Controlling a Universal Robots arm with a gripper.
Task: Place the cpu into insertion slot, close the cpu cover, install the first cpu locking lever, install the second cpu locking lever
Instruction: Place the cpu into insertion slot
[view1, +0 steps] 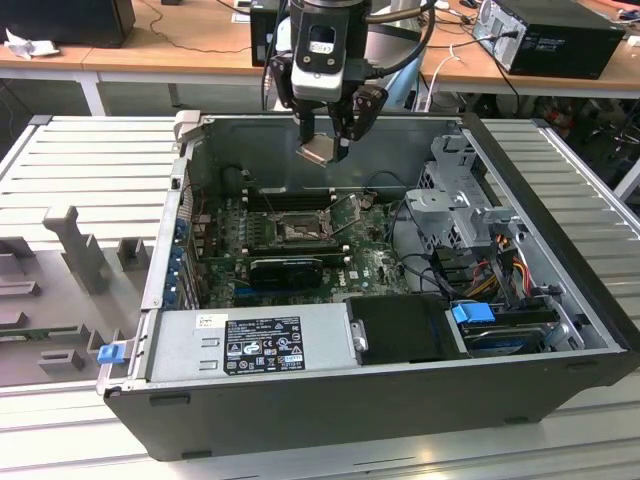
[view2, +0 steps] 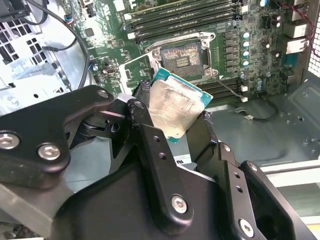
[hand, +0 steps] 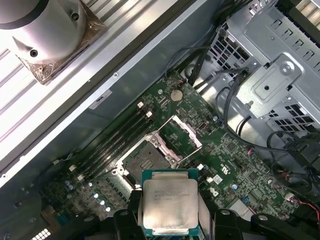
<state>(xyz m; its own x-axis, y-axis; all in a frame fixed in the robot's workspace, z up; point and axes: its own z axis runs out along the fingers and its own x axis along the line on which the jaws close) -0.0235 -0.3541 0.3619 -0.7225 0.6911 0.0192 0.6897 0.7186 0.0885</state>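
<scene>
Your arm hangs close to vertical in the exterior view, wrist pointing down and the claw at its lower end. In both wrist views you can see its two black fingers pressed against opposite edges of the cpu, gripping it between the tips.

Power supply: against the case's near wall.
Drive cage: at the exterior view's right wall.
</scene>
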